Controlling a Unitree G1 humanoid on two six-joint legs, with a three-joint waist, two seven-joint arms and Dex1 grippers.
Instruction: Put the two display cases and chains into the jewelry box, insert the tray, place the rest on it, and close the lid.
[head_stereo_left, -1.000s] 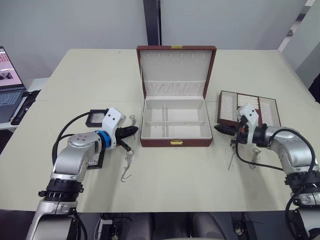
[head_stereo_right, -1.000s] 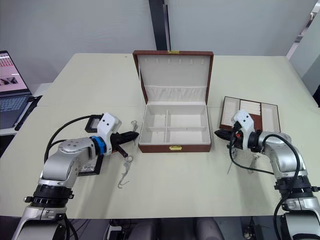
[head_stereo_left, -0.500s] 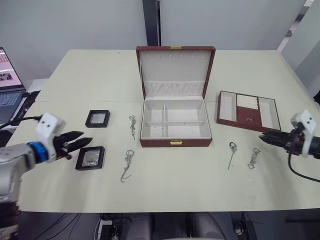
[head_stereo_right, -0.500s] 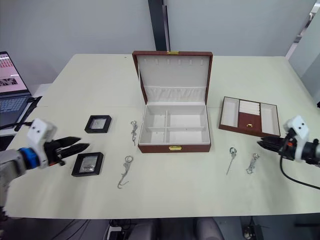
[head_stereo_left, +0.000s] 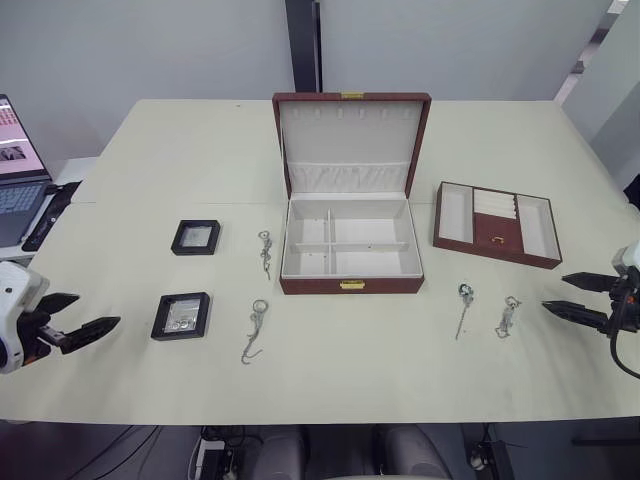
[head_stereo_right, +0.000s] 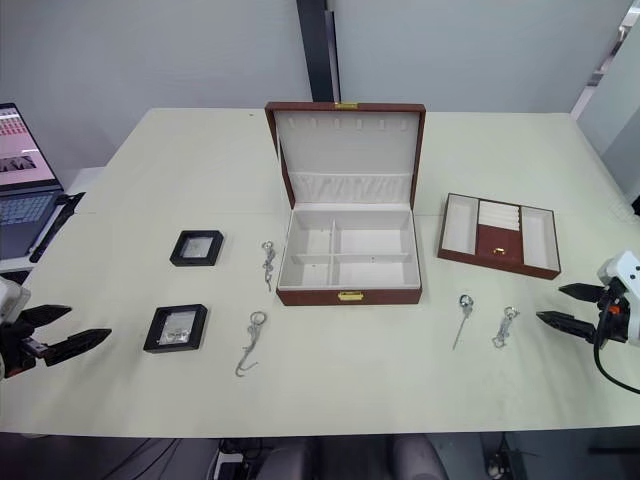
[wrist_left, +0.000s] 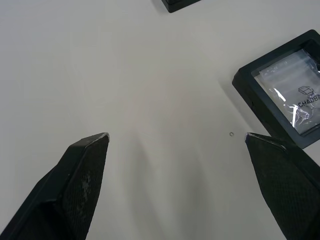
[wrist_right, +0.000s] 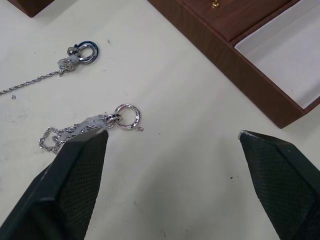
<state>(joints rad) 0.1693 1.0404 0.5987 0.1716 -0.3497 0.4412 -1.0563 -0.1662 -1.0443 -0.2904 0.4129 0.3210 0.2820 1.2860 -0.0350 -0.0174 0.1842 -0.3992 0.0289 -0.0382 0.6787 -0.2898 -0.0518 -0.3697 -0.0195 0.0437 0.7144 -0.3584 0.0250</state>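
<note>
The brown jewelry box stands open mid-table, lid upright, its white compartments empty. Its tray lies to the right. Two black display cases lie left of the box, with two chains between them and it. Two more chains lie in front of the tray. My left gripper hovers open near the left edge, a short way left of the nearer case. My right gripper is open at the right edge, just right of a chain.
A laptop sits on a side surface beyond the table's left edge. A dark pillar rises behind the table.
Both arms have swung outward from beside the box to the table's left and right edges. Both grippers went from shut to open. Nothing on the table has moved.
</note>
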